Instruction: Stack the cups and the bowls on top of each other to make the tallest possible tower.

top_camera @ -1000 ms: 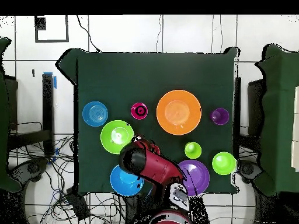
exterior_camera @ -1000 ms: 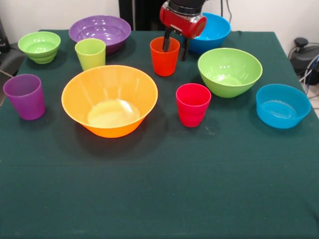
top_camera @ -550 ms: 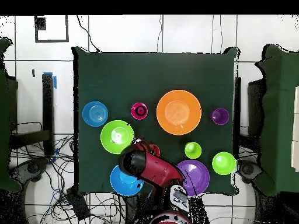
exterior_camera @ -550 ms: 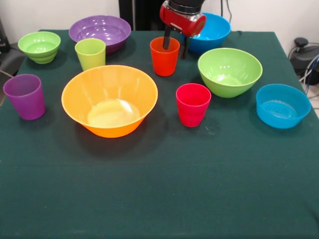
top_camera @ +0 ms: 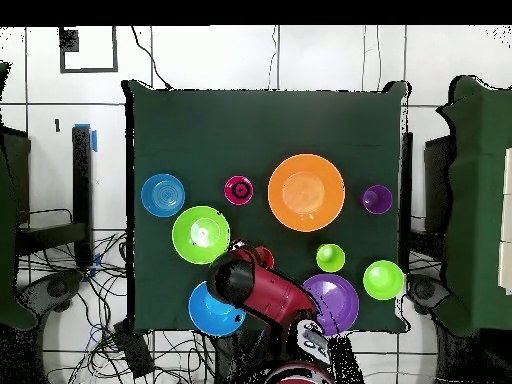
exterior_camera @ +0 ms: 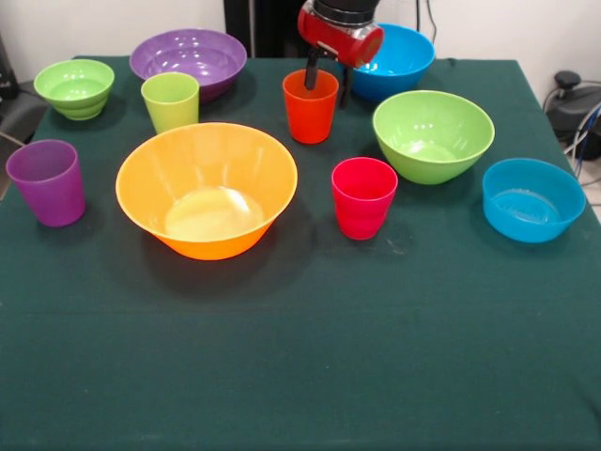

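nothing is stacked yet: every bowl and cup stands apart on the worktop [exterior_camera: 310, 376]. the hand [exterior_camera: 326, 83] straddles the orange cup [exterior_camera: 310, 106] rim, spread apart.

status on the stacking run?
Gripper open, one finger inside the orange cup, one outside its rim. Cup on the table, not lifted. No tower started. Nothing blocking.
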You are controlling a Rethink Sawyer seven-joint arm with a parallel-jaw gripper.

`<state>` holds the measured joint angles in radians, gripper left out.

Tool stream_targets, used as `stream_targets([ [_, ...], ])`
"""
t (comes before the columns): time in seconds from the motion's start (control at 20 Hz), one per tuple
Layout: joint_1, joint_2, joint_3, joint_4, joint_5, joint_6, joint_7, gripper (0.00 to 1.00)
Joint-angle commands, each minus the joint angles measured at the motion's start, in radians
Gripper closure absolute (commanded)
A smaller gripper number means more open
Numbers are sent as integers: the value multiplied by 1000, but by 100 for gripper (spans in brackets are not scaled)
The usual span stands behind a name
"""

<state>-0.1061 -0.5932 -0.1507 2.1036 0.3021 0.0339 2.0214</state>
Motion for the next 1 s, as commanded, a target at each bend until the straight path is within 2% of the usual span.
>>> stream_targets([
  [0.05,-32,85,138,38,-8,-33,186,0],
  [0.6,-65,140,178,22,-31,-108,190,0],
  [0.9,-69,145,174,9,-89,-170,155,0],
  [0.95,-67,143,171,4,-103,-175,151,100],
  [1.0,-64,141,167,3,-105,-173,149,100],
])
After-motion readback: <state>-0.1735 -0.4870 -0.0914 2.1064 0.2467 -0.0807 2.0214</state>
